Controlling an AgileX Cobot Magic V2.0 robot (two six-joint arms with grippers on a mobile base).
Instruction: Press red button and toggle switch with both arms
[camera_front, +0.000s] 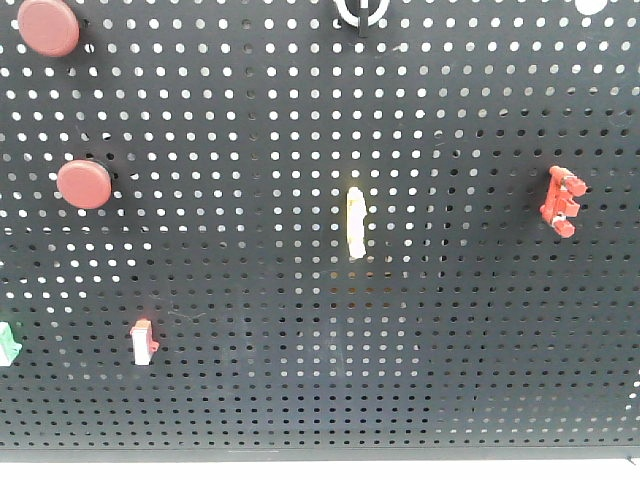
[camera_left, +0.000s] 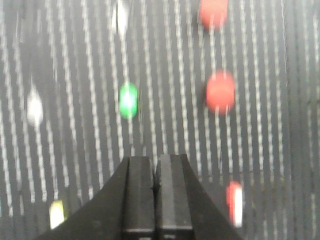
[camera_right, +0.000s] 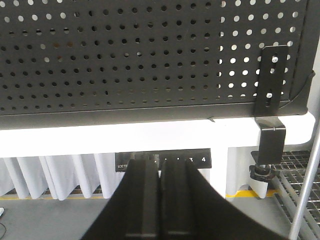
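Left wrist-mounted view: left gripper (camera_left: 154, 162) clenched, facing red button (camera_left: 220, 91); right gripper (camera_right: 159, 164) clenched below pegboard (camera_right: 125, 60).

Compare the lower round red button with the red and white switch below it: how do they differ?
The round red button is a wide disc; the red and white switch is a narrow upright block. The button is all red; the switch is white with a red top. The button is clearly larger than the switch. Both sit on the left of the black pegboard.
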